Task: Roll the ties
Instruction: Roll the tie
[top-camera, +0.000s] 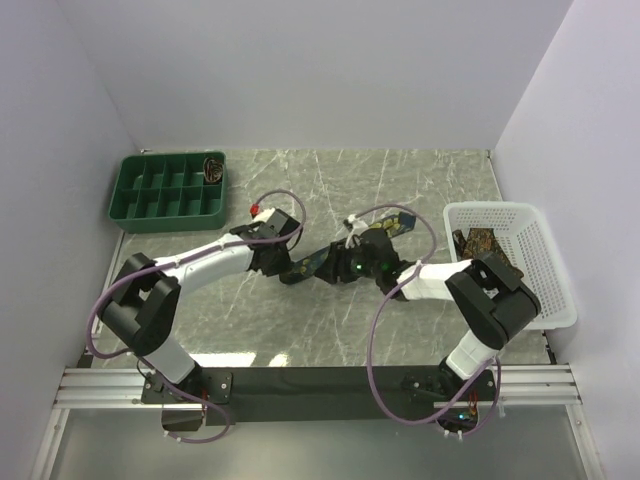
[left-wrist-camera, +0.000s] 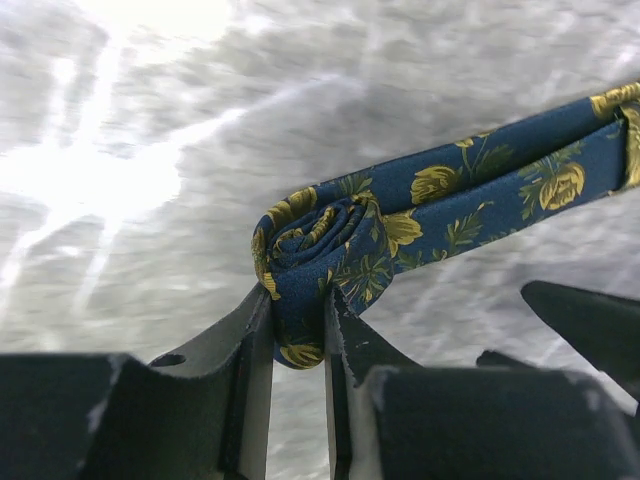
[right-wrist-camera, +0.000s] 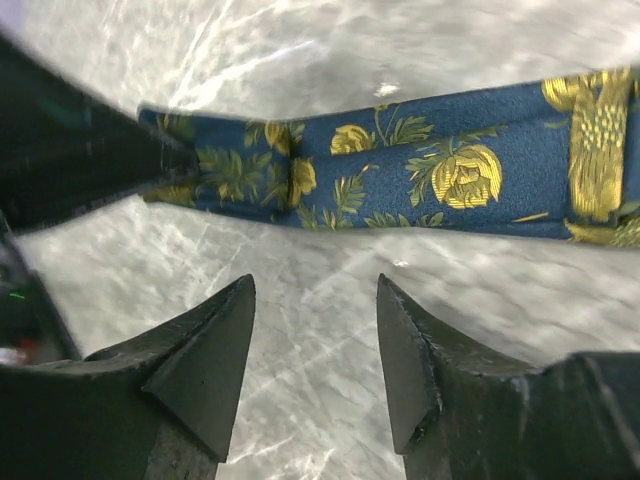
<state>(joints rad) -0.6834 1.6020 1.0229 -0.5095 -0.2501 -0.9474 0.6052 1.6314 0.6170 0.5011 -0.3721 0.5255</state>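
The navy tie (left-wrist-camera: 480, 190), likely soft and slippery, is pinched at its rolled core by the left gripper (left-wrist-camera: 298, 315) jaws; the right gripper (right-wrist-camera: 315, 310) jaws stand apart, empty.

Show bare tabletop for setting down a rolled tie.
Free: grey marbled tabletop at the back, between the green compartment tray and the white mesh basket; also the front, between the arms. Crowded: the centre, left hand and right hand at the navy floral tie.
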